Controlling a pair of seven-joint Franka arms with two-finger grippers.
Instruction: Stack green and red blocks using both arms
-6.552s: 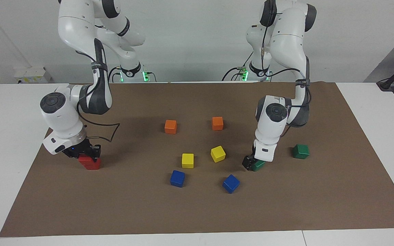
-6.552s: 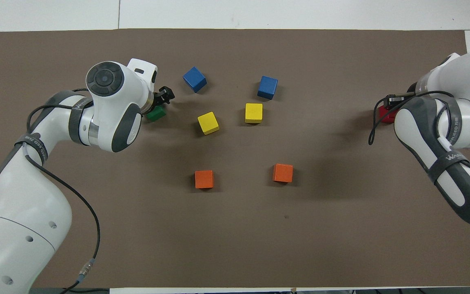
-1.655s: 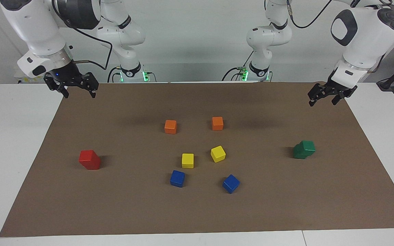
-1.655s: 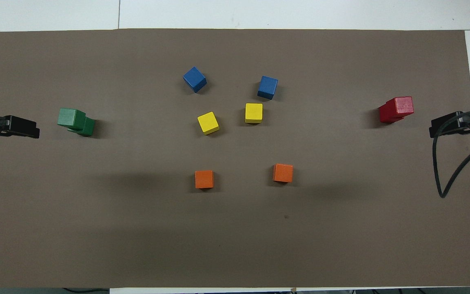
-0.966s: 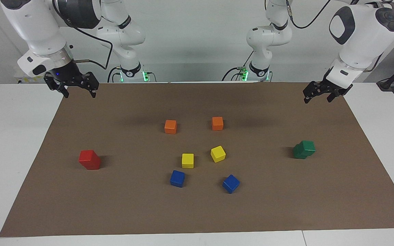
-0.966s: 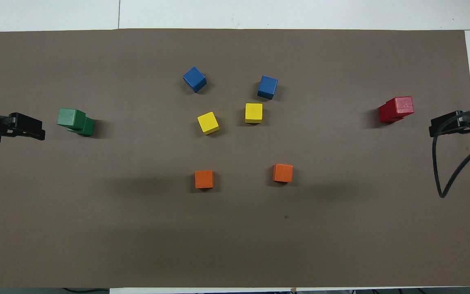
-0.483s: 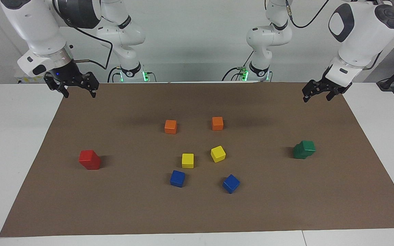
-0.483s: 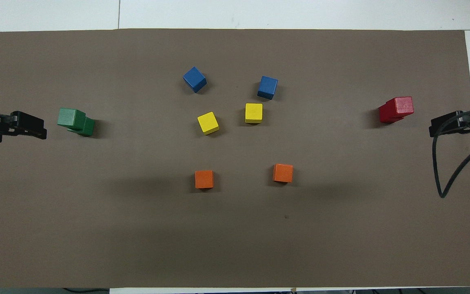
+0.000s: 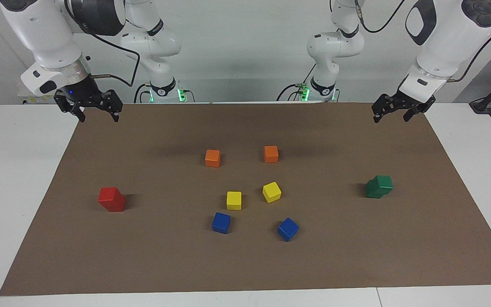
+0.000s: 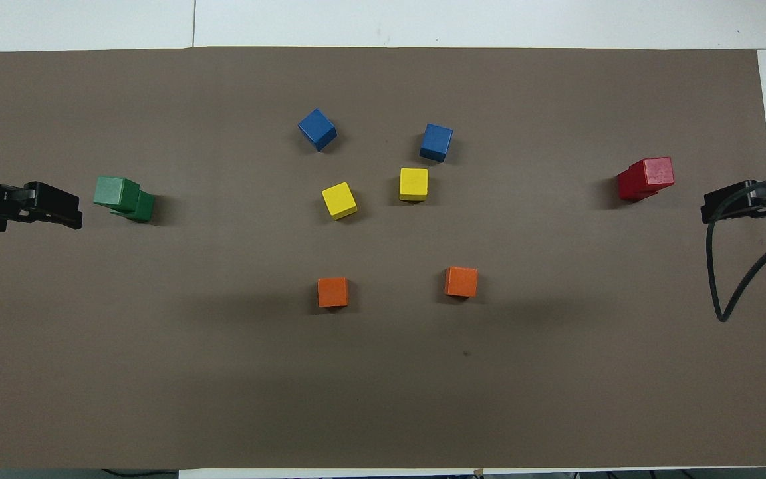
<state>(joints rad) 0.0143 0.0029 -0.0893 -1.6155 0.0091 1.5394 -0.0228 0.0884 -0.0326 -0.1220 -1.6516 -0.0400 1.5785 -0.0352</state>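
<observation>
Two dark green blocks stand stacked (image 9: 379, 186) toward the left arm's end of the brown mat, the top one offset from the lower; the stack also shows in the overhead view (image 10: 122, 197). Two red blocks stand stacked (image 9: 111, 199) toward the right arm's end, the top one slightly turned, also in the overhead view (image 10: 645, 178). My left gripper (image 9: 391, 115) is open and empty, raised over the middle of the mat's left end; its tip shows overhead (image 10: 54, 206). My right gripper (image 9: 98, 115) is open and empty, raised over the middle of the mat's right end.
Two orange cubes (image 9: 212, 158) (image 9: 271, 154), two yellow cubes (image 9: 234, 200) (image 9: 271, 192) and two blue cubes (image 9: 221, 222) (image 9: 287, 229) lie single in the middle of the mat (image 9: 245, 264). White table (image 9: 11, 179) surrounds the mat.
6.6 s ago both grippers were low at their blocks; both stacks now stand free. In the last second the left gripper drifted slightly up and toward the table's middle. The right arm waits still.
</observation>
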